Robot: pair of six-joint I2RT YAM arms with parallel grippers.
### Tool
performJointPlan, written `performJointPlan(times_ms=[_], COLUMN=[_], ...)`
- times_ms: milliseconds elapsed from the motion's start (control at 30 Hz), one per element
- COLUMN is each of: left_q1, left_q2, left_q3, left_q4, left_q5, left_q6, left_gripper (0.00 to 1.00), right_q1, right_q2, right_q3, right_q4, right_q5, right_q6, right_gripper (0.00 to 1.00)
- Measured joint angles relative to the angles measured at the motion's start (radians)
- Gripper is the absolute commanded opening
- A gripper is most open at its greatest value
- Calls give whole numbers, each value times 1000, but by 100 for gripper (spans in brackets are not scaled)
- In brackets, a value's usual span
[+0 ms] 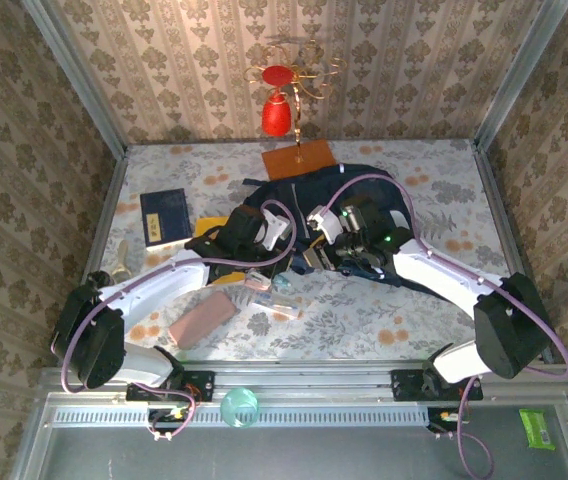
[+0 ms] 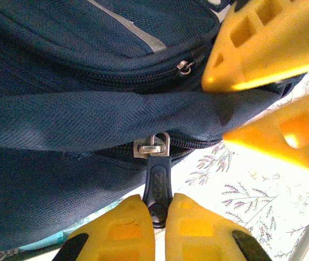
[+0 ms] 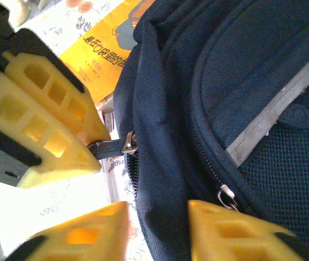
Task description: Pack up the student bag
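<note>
The student bag (image 1: 309, 190), dark navy with a grey trim stripe, lies at the middle back of the table. My left gripper (image 2: 160, 217) is shut on the black zipper pull (image 2: 159, 185) of the bag's main zip. The metal slider (image 2: 152, 145) sits just above the pull. My right gripper (image 3: 157, 231) straddles a fold of the bag's fabric (image 3: 160, 163) right beside that zip, and its fingers (image 2: 263, 43) are closing on the fold from both sides. A second, smaller zip slider (image 3: 226, 197) shows on the front pocket.
A dark blue book (image 1: 164, 215) and a yellow book (image 1: 212, 228) lie left of the bag. A pink flat case (image 1: 204, 318) and small items (image 1: 274, 295) lie in front. A red ornament (image 1: 276, 110) on a stand rises behind. Metal rails edge the table.
</note>
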Motion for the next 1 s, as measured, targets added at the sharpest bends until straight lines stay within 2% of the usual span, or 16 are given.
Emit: performJointPlan(times_ms=[167, 367, 700, 1000], left_q1=[0, 17, 140, 146], left_q2=[-2, -25, -103, -103], left_q3=[-3, -12, -46, -98], left_q4=[0, -2, 2, 40], left_q5=[-4, -10, -34, -34], left_q6=[-2, -3, -14, -13], left_gripper=[0, 0, 0, 0], right_q1=[-1, -35, -124, -137], right_q2=[11, -26, -219, -229], right_q3=[0, -37, -211, -220], right_q4=[-7, -23, -34, -33], right_q5=[22, 47, 51, 35], right_q6=[-6, 0, 122, 162], right_gripper=[0, 0, 0, 0])
